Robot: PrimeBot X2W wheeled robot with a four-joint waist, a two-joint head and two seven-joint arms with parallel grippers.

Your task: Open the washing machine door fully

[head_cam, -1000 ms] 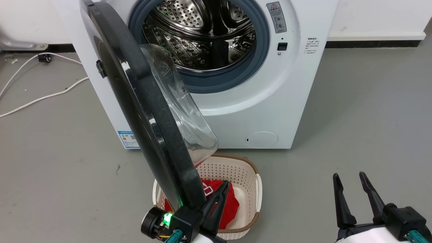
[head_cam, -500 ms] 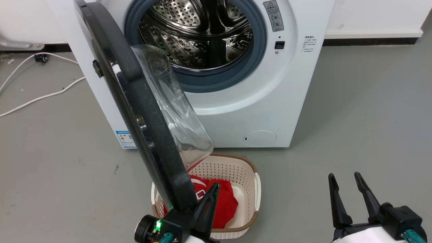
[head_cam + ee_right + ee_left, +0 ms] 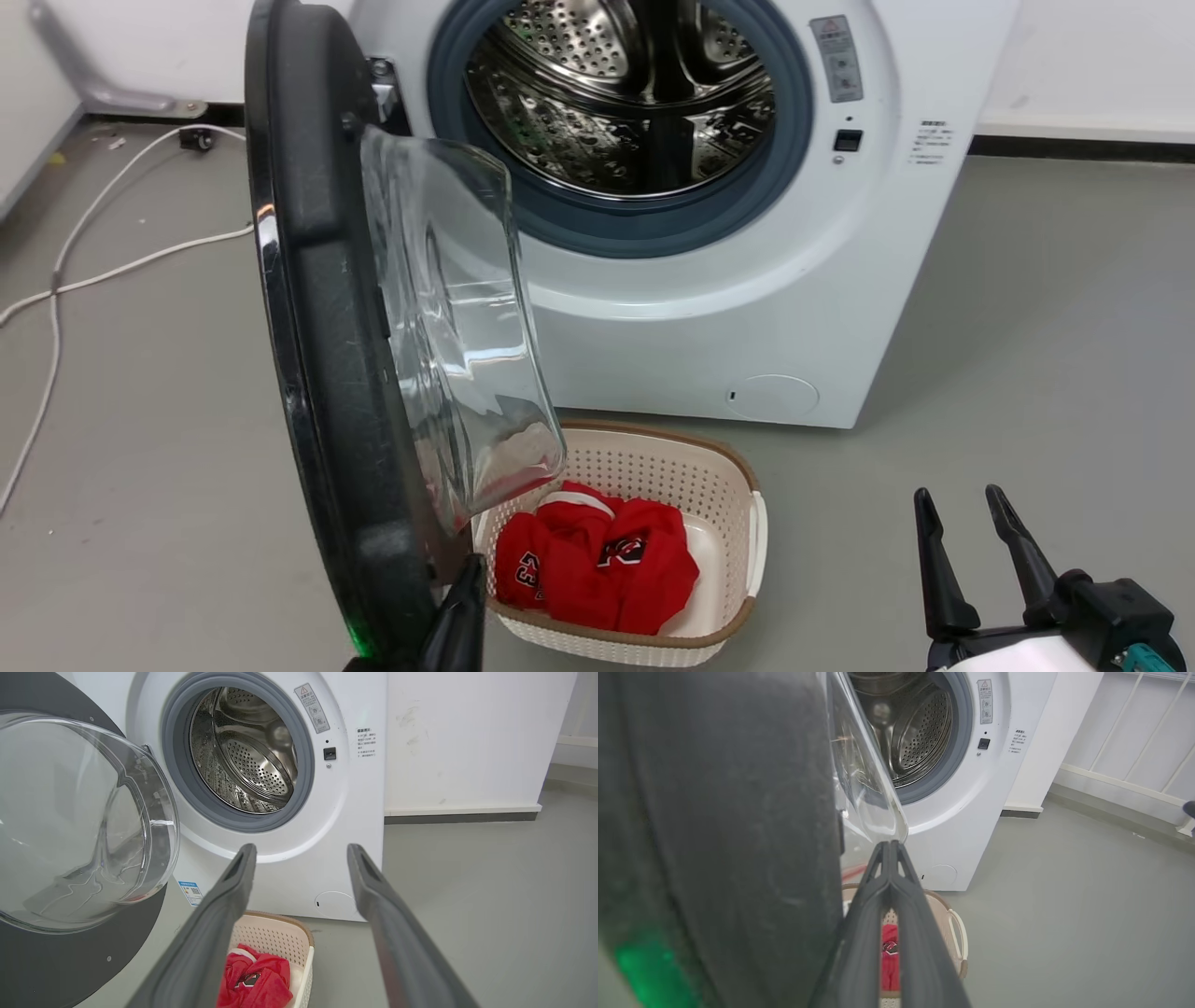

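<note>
One white washing machine [image 3: 747,308] stands with its steel drum [image 3: 635,103] exposed. Hinged on the machine's left side, the washing machine door [image 3: 327,373] juts out roughly square to the machine's front, its glass bowl facing right. A pale basket [image 3: 742,523] sits before the machine's base and holds a red garment [image 3: 607,569]. The left gripper [image 3: 889,845], fingers pressed together on nothing, lies at the door's edge farthest from the machine. The right gripper [image 3: 959,499] hangs spread apart, well off the machine's right front.

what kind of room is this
Probably a laundry area, perhaps a test room: a front-loading washing machine with its door swung open, a basket of red clothes before it, on a bare grey floor.
</note>
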